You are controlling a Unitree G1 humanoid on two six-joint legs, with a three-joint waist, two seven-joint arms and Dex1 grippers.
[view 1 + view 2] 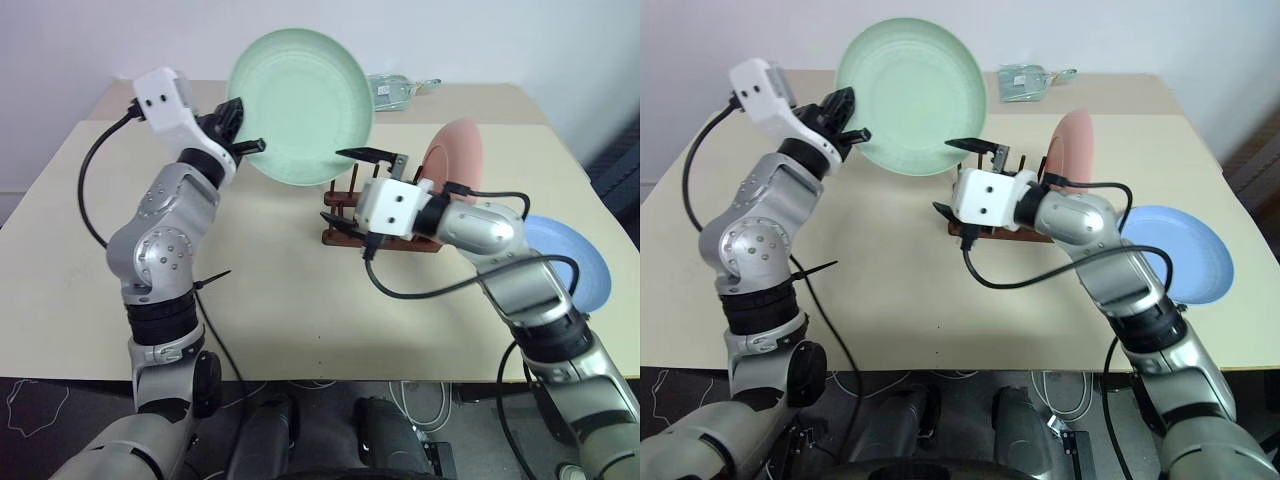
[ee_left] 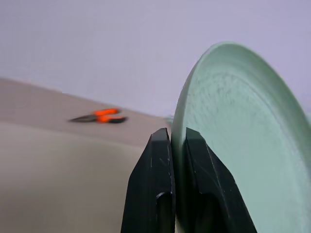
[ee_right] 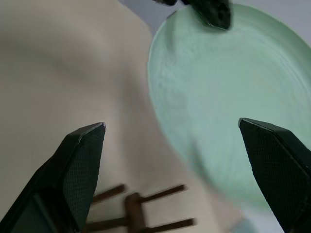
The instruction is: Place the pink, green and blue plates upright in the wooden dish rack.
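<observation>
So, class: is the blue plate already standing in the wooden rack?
No: the blue plate lies flat on the table, right of the wooden rack.

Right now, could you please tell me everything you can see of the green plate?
The green plate is round, mint green and matte, with a shallow raised rim and faint rings on its face. It is held in the air, tilted nearly upright, above the table and just left of the wooden dish rack. The left gripper has its jaws shut on the plate's edge. The right gripper waits open close by, not touching it.
</observation>
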